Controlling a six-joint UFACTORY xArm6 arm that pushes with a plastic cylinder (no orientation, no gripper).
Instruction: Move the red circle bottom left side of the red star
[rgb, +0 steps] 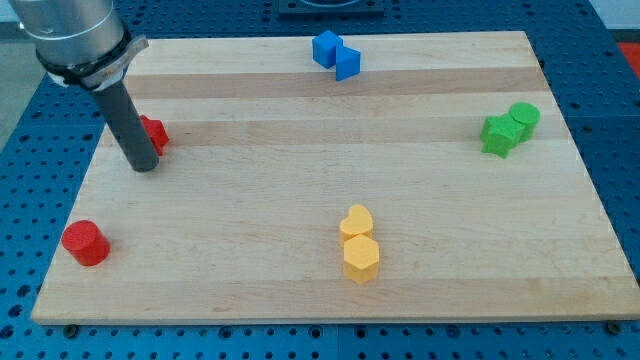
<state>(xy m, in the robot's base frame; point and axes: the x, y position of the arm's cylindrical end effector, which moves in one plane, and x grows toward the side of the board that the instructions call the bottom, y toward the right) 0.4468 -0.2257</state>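
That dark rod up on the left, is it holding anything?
Nothing is held. My tip only stands against the red star, partly hiding it; the red circle lies apart, untouched.

My tip (144, 166) stands on the board (300, 290) at the view's left, touching the red star (155, 133) behind it. The red circle (85, 243) lies well below, near the bottom-left corner.

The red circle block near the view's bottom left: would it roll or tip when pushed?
The red circle block stands squat on its flat end, so it probably slides on the smooth wooden board without tipping. Its round side may slip off my tip.
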